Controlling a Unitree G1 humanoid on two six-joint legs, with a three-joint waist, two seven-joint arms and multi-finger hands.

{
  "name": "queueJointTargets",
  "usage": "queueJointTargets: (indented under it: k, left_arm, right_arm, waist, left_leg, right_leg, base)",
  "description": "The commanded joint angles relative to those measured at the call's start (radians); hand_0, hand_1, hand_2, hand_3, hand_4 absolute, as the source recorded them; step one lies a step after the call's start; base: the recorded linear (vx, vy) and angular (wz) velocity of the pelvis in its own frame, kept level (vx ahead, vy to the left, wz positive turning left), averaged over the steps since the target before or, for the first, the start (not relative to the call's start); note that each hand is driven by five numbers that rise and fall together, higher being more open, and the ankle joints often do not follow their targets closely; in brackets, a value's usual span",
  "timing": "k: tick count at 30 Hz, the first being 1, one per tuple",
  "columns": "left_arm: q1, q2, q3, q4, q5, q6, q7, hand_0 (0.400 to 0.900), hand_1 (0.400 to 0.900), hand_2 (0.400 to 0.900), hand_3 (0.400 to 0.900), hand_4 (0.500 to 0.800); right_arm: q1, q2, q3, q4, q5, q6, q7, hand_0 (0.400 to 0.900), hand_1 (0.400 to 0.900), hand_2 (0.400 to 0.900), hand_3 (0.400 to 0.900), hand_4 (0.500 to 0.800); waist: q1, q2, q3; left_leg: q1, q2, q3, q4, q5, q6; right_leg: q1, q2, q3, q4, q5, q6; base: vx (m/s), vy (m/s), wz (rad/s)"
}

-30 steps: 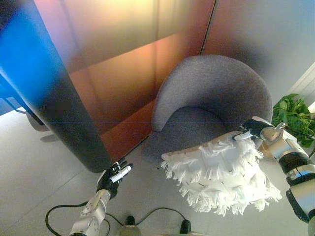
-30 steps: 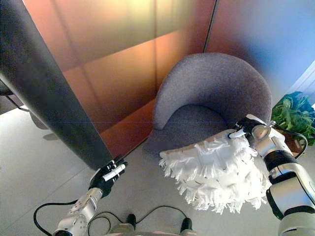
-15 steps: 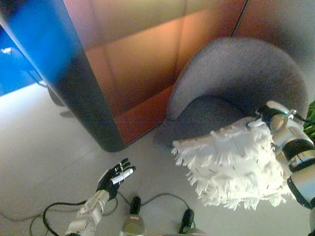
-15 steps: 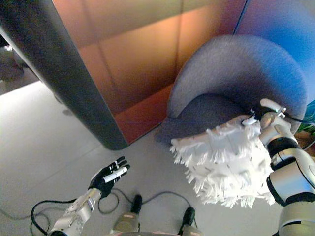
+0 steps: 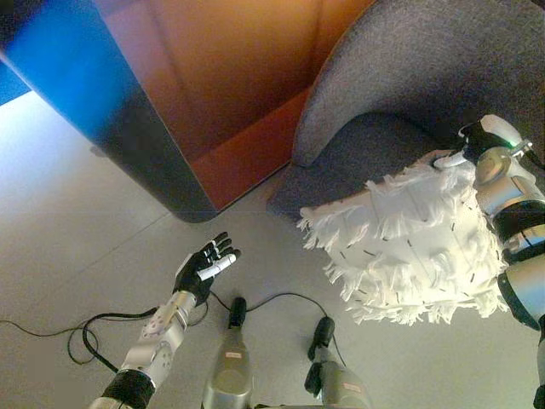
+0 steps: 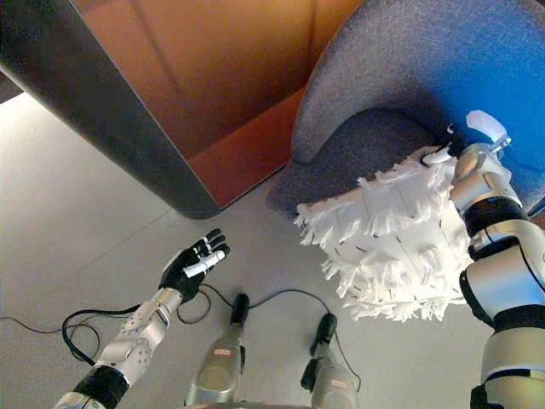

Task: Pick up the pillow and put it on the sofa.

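Grey sofa backs the right hand's fingers gripping an unlabelled pillow.

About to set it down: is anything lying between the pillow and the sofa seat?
Nothing visible. The right hand holds the white fringed pillow over the front edge of the grey sofa, whose visible seat is bare.

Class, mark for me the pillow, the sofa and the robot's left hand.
pillow (image 5: 409,247), left eye view: middle of its white fringed face.
sofa (image 5: 426,51), left eye view: the grey curved backrest.
left hand (image 6: 189,265), right eye view: the dark palm.
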Motion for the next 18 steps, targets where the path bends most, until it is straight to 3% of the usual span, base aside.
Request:
queueJointTargets:
  k: [1, 18]
  left_arm:
    - [-0.012, 0.047, -0.058, -0.096, -0.03, -0.079, -0.021, 0.9, 0.9, 0.9, 0.9, 0.8]
    - [0.021, 0.041, -0.047, -0.103, 0.01, -0.051, -0.011, 0.9, 0.9, 0.9, 0.9, 0.8]
  right_arm:
    - [-0.199, -0.131, 0.107, 0.027, -0.055, -0.01, -0.091, 0.9, 0.9, 0.9, 0.9, 0.8]
    - [-0.119, -0.137, 0.036, 0.039, -0.079, -0.021, -0.114, 0.9, 0.9, 0.9, 0.9, 0.8]
  waist:
    - [0.034, -0.02, -0.079]
    - [0.032, -0.024, -0.108]
  left_leg:
    - [0.005, 0.012, -0.055, -0.007, -0.034, -0.002]
    - [0.047, 0.018, -0.035, -0.007, -0.047, -0.008]
  right_leg:
    - [0.043, -0.073, 0.011, 0.011, -0.004, 0.109]
    - [0.081, -0.082, 0.007, 0.011, -0.01, 0.114]
  base:
    - [0.03, 0.016, 0.04]
    - [0.01, 0.002, 0.01]
